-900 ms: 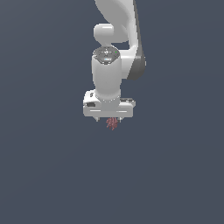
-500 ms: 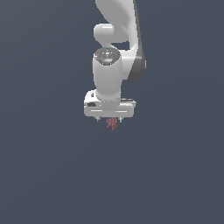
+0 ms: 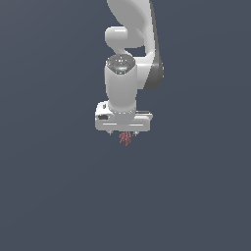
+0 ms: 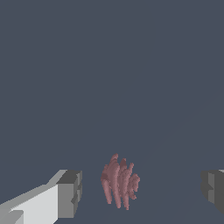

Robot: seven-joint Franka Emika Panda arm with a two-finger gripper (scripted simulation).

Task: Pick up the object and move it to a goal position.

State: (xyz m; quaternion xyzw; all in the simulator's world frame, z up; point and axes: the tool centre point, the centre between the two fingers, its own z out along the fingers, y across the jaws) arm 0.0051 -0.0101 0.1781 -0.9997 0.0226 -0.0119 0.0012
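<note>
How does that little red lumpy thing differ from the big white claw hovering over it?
The small dull dark-red knobbly cluster is ridged and irregular; the white gripper is smooth and blocky with grey pads. The cluster is much narrower than the gripper. In the wrist view the cluster sits between the open jaws, touching neither. In the exterior view, it peeks out just beneath the gripper. Both are set against the same plain dark grey background.

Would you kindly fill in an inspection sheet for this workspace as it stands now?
Surface: plain dark grey-blue ground, bare and uniform.
Job's things: small dark-red knobbly cluster, lying between the pincer's fingers, apart from both; goal position not marked.
Clutter: nothing seen.
Grippers: pincer open, fingers on either side of the cluster, none touching it.
Cables: nothing seen.
Surroundings: white arm pointing straight down over the cluster; nothing else seen.
</note>
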